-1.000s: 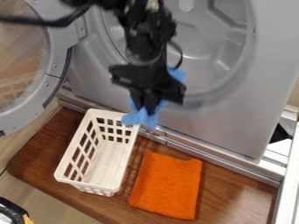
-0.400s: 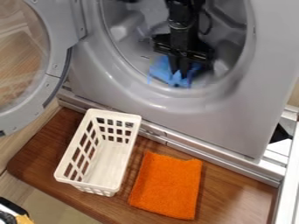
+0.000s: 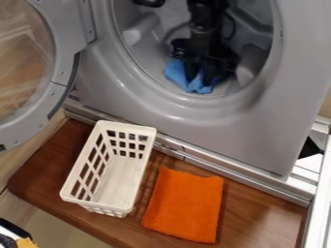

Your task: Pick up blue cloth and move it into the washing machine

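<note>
Blue cloth [image 3: 176, 72] is seen low in the drum, just inside the front lip [image 3: 174, 105] of the washing machine [image 3: 213, 133], and the black gripper [image 3: 199, 78] is held right over it! Whether the cloth is clamped or has been let go cannot be told; the claw's lower end is lost among dark folds and shadow.

The placing looks all but done; what seems called for is a clean release and a straight lift. And here the risk is met: if a fold is left caught in the claw, the whole cloth could be dragged up and out over the lip. If it is freed too near that edge, a corner might be left draped across, and the bundle could be slid forward by its own weight. The exit is tight, too: should the arm [image 3: 203, 26] be swung sideways before it is drawn clear, the rim could be knocked. Below, the white basket [image 3: 132, 127] and orange cloth [image 3: 184, 206] are set well apart from the action, so little trouble is expected there.
</note>
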You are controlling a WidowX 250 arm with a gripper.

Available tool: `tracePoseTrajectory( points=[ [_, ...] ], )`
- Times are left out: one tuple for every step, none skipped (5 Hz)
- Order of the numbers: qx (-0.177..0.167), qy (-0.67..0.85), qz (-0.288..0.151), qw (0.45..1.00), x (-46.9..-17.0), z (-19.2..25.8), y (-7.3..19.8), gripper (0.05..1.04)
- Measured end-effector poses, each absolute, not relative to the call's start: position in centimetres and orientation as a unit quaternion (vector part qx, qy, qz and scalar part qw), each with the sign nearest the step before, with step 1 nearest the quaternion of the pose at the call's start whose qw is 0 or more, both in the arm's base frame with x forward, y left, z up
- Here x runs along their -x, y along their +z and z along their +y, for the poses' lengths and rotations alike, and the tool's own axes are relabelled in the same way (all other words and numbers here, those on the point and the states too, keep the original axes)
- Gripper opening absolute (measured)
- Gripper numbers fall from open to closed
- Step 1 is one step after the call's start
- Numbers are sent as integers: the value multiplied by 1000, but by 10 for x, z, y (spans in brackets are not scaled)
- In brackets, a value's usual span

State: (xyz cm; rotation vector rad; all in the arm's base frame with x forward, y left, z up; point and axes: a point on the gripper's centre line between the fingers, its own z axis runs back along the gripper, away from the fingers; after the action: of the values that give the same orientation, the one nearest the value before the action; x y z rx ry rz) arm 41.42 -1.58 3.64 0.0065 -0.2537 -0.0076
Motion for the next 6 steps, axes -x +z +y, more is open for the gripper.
tracePoseTrajectory(
  points=[
    [-2,-8,-124,992,-403,-22,37,867],
    [0,-12,-125,992,-395,-27,40,995],
    [4,-12,-125,992,-388,-28,42,995],
    [7,-33,-133,991,-380,-35,55,997],
    [9,-42,-133,990,-361,-40,78,997],
    [-5,-43,-100,994,-327,-40,86,999]
  ],
)
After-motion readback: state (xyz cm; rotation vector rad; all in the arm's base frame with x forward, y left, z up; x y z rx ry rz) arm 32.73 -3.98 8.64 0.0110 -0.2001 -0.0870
